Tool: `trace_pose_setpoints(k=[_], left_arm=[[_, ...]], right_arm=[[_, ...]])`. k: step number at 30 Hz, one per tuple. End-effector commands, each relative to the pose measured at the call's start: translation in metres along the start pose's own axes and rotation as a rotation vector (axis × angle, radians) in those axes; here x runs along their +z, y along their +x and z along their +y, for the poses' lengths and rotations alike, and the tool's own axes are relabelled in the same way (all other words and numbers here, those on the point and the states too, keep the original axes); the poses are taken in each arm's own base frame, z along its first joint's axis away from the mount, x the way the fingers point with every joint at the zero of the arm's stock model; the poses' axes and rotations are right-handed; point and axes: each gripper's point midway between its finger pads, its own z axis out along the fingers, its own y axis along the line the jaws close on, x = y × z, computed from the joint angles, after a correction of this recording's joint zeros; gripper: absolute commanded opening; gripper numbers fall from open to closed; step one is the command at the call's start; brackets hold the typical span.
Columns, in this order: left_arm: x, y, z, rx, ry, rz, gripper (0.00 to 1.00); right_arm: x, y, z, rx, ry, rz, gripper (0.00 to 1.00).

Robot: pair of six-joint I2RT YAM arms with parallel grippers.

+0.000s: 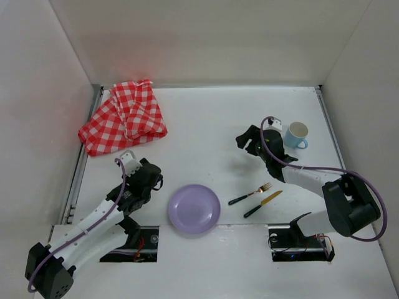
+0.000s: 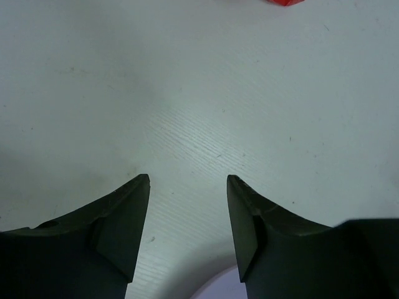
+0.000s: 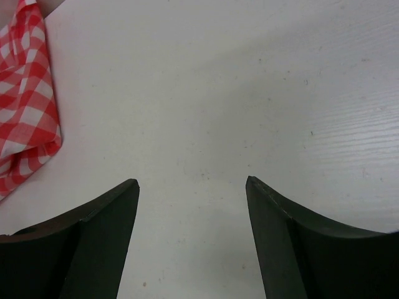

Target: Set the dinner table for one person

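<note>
The dinner table is a wide matte white top. A lilac plate lies near its front middle. A fork and a knife, both dark-handled, lie to the right of the plate. A light blue mug stands at the right. My left gripper is open and empty just left of the plate. In the left wrist view the left gripper hangs over bare table, with the plate rim at the bottom. My right gripper is open and empty left of the mug, over bare table in its wrist view.
A folded red-and-white checked cloth lies at the back left and shows at the left edge of the right wrist view. White walls enclose the table on three sides. A metal rail runs along the left edge.
</note>
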Motion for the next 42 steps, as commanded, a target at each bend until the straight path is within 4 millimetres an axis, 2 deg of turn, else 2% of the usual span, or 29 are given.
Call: trace_pose_setpoints(k=[1,8,9,11,12,13,15,17,18,20,21,24,26,31,35,37,39,42], left_arm=[[0.003,-0.005,-0.014,-0.009,0.053,-0.023,0.52],[0.005,-0.02,-0.029,-0.041,0.112,-0.061,0.55],[0.006,-0.023,-0.029,-0.039,0.11,-0.07,0.56],[0.011,-0.032,-0.027,-0.048,0.093,-0.102,0.63],[0.013,-0.037,-0.028,-0.061,0.088,-0.113,0.65],[0.015,-0.044,-0.031,-0.085,0.088,-0.124,0.68],[0.016,-0.06,-0.04,-0.123,0.098,-0.152,0.7],[0.013,-0.084,-0.055,-0.176,0.132,-0.202,0.71],[0.013,-0.093,-0.058,-0.199,0.14,-0.229,0.71],[0.018,-0.118,-0.061,-0.273,0.146,-0.304,0.72],[0.021,-0.126,-0.06,-0.305,0.144,-0.324,0.73],[0.036,-0.151,-0.06,-0.416,0.144,-0.353,0.73],[0.047,-0.164,-0.06,-0.453,0.136,-0.362,0.74],[0.091,-0.185,-0.083,-0.471,0.147,-0.27,0.76],[0.125,-0.198,-0.078,-0.486,0.093,-0.262,0.76],[0.14,-0.195,-0.078,-0.48,0.066,-0.233,0.75],[0.15,-0.185,-0.076,-0.466,0.03,-0.179,0.73],[0.161,-0.174,-0.075,-0.445,-0.009,-0.151,0.66]], right_arm=[[0.003,-0.019,0.016,0.007,-0.044,-0.062,0.76],[0.002,-0.019,0.016,0.007,-0.045,-0.063,0.74],[0.002,-0.019,0.017,0.007,-0.048,-0.062,0.68],[0.001,-0.02,0.018,0.006,-0.052,-0.061,0.37],[0.001,-0.02,0.018,0.004,-0.051,-0.06,0.25],[0.001,-0.02,0.019,0.0,-0.052,-0.059,0.18],[0.002,-0.019,0.02,-0.005,-0.05,-0.051,0.16],[0.003,-0.014,0.024,-0.013,-0.06,-0.035,0.22],[0.003,-0.013,0.026,-0.016,-0.066,-0.032,0.29],[0.004,-0.011,0.028,-0.022,-0.073,-0.031,0.53],[0.005,-0.011,0.028,-0.024,-0.072,-0.03,0.61],[0.006,-0.007,0.03,-0.031,-0.077,-0.013,0.73],[0.006,-0.005,0.034,-0.038,-0.091,-0.006,0.77],[0.009,0.009,0.048,-0.063,-0.129,0.041,0.82],[0.009,0.017,0.06,-0.081,-0.164,0.064,0.84],[0.01,0.019,0.06,-0.086,-0.163,0.074,0.84],[0.009,0.019,0.06,-0.086,-0.165,0.074,0.84],[0.008,0.019,0.06,-0.086,-0.166,0.074,0.84]])
